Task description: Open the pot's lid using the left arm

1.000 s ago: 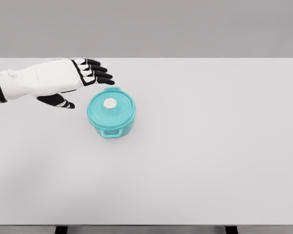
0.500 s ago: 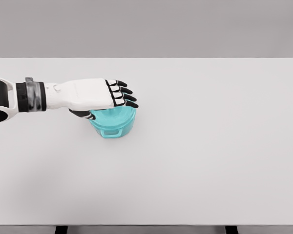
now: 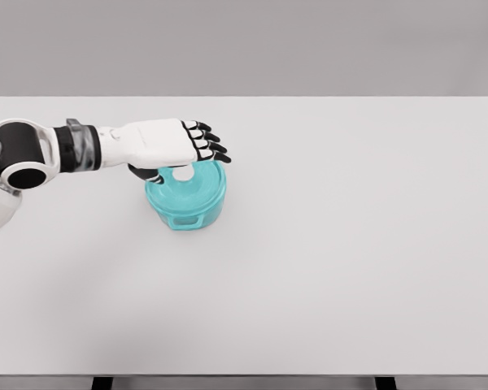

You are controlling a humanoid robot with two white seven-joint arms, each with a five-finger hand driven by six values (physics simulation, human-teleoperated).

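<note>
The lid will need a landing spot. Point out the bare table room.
Everything right of the teal pot to the table edge is bare, as is the wide front strip. Only the left rear is crowded: the left hand is over the lid.

Pot point(image 3: 186, 197) on table point(image 3: 350, 244), left of middle; left robot hand point(image 3: 164, 146) above lid point(image 3: 187, 180).
</note>
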